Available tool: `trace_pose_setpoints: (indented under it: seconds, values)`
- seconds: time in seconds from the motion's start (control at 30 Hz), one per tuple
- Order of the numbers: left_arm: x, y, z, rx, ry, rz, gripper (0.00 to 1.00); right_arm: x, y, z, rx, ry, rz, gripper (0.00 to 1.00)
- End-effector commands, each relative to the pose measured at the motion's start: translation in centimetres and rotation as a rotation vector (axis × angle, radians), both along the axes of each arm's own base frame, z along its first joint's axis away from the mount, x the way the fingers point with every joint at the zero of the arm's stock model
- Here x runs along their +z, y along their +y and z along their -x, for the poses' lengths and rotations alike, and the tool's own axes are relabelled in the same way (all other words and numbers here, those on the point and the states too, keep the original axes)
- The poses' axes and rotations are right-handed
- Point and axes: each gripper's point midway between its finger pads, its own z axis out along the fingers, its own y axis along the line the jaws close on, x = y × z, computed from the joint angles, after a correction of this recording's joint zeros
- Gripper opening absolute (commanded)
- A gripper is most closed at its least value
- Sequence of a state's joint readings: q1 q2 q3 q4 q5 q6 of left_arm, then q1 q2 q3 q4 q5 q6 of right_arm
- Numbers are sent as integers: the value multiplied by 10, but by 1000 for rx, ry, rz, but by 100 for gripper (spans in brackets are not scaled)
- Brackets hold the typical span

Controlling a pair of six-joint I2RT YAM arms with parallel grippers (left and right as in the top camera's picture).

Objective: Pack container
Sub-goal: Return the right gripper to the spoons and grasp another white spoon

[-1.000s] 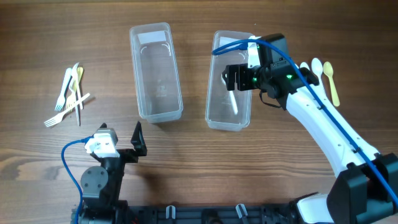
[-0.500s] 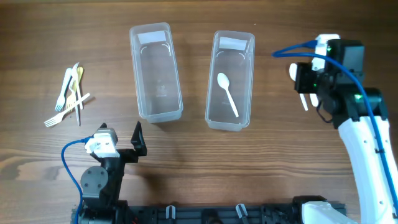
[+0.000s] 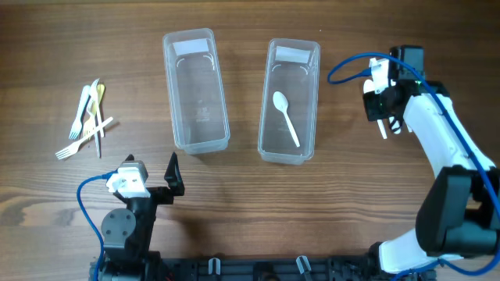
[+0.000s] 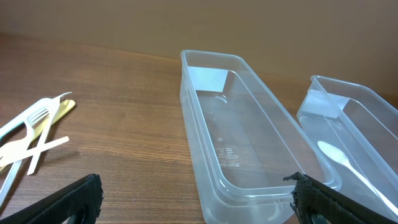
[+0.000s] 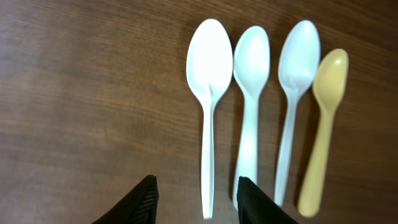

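Two clear plastic containers stand side by side. The left container holds nothing. The right container holds one white spoon. Three white spoons and a yellow spoon lie in a row on the table at the right. My right gripper hovers over them, open but narrowed, its fingers either side of the handle of the leftmost white spoon without touching it. My left gripper stands wide open near the front edge, with nothing in it.
A loose pile of white forks and one yellow piece lies at the far left of the wooden table. The right arm's blue cable loops beside the right container.
My right arm has swung from above the right container to the row of spoons, leaving a white spoon inside the container. Its jaws have narrowed. The left arm has not moved.
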State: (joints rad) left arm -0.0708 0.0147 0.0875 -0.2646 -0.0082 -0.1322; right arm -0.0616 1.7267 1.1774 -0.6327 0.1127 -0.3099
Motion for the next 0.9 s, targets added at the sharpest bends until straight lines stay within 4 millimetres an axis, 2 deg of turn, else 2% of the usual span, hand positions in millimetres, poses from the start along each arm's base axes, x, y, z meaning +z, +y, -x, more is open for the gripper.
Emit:
trace_pose_setpoints:
  seconds: [0.0,0.27,0.43,0.57,0.87]
  values:
    - [0,-1,0,-14,-6,-19,100,-22,0,-1,-38,28,-24,42]
    - [0,-1,0,-14,-6,-20,100,-47,-13,-10,-60,36,-30,41]
    - [0,-1,0,-14,-6,-20,100,-53,-21,-8,-40,47,-74,42]
    - [0,-1,0,-14,-6,-19,100,-57,-14,-9,31,52,-125,42]
    - [0,-1,0,-14,-6,-20,100,-56,-14,-13,36,36,-123,41]
